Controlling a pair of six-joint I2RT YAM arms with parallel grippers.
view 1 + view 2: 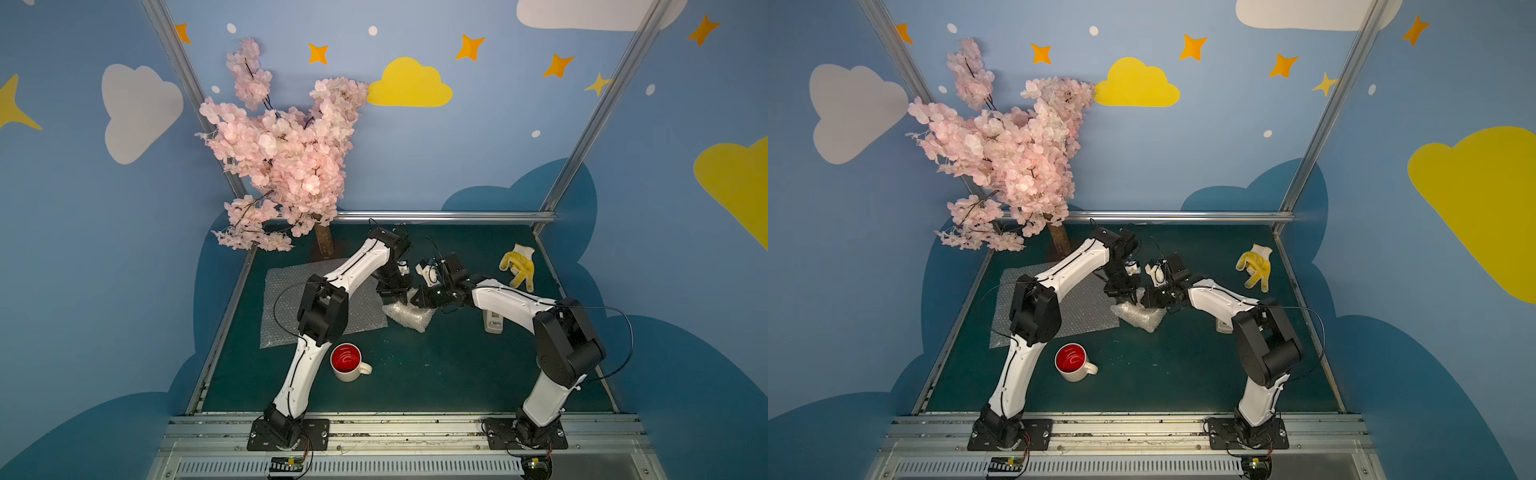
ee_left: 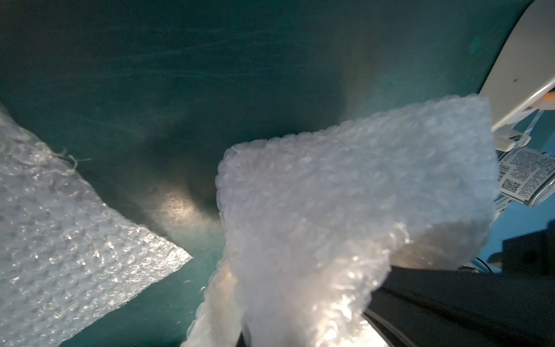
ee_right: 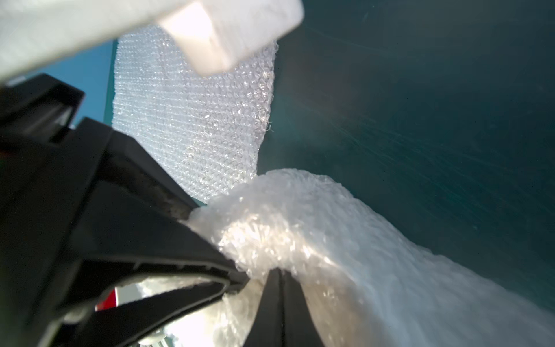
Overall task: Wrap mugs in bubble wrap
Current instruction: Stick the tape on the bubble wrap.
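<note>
Right wrist: right end effector (image 3: 277, 272) clamped on bundle (image 3: 345, 240); left end effector (image 1: 395, 297) gripping same bundle; flat sheet (image 3: 195, 120) beyond.

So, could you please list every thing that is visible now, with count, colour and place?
mug: one, cream with red inside, upright on the near mat beside the left arm.
flat bubble wrap sheet: one, clear whitish, left part of the mat.
crumpled bubble wrap bundle: one, whitish, centre, at both tools.
glove: one, yellow and white, far right.
blossom tree: one, pink, far left corner.
small whitish object: one, under the right arm, unclear.
left tool: shut on the bundle.
right tool: shut on the bundle.
</note>
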